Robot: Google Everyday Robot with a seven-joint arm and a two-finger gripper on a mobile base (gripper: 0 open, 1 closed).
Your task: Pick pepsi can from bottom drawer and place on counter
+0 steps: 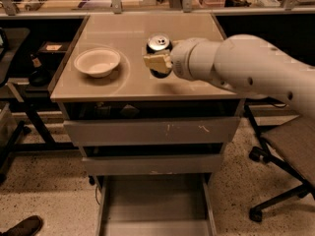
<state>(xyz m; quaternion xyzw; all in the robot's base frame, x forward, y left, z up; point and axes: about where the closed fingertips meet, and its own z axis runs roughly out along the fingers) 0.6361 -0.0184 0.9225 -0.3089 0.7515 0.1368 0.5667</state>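
Note:
The pepsi can (158, 44), dark blue with a silver top and pull tab, is upright in my gripper (160, 64) over the middle of the beige counter (123, 31). One beige finger (156, 62) crosses the can's side, and the gripper is shut on the can. A shadow lies on the counter below and to the right of it. My white arm reaches in from the right. The bottom drawer (155, 205) is pulled open below, and its flat grey floor is bare.
A white bowl (97, 61) sits on the counter's left part. Two scuffed grey drawer fronts (152, 131) are closed above the open drawer. An office chair (285, 151) stands to the right, a dark desk (29, 58) to the left, and a shoe (22, 226) at bottom left.

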